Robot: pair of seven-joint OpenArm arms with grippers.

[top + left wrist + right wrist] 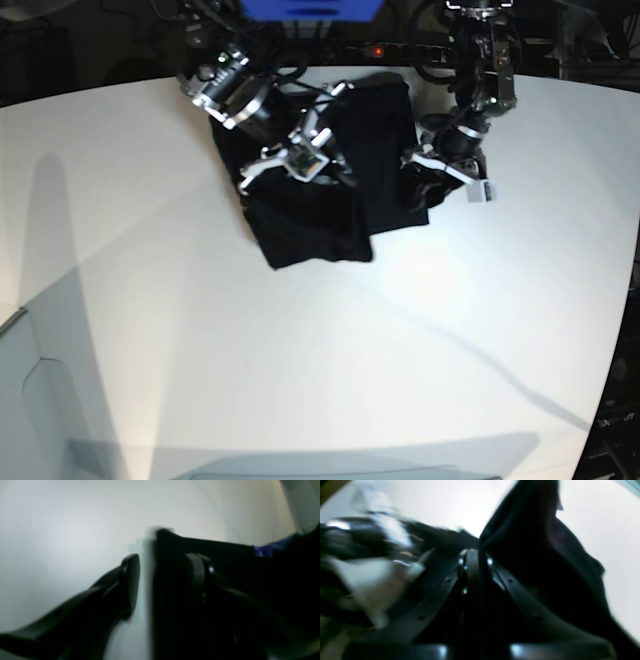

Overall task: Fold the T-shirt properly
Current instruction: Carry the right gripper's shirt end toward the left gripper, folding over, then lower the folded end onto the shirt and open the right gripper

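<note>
The black T-shirt [330,200] lies bunched and partly folded at the far middle of the white table [300,360]. My right gripper [343,178] is over its middle. In the right wrist view the fingers [472,562] are pressed together on a fold of the black cloth [540,555], which rises to the right. My left gripper [418,185] is at the shirt's right edge. In the left wrist view its fingers [130,580] stand apart with the shirt's edge [170,555] between them. A purple mark [262,550] shows on the cloth. Both wrist views are blurred.
Both arms reach in from the far edge of the table, where dark equipment and cables [400,40] stand. A blue object [310,8] sits behind the table. The table's curved edge runs along the left and right sides.
</note>
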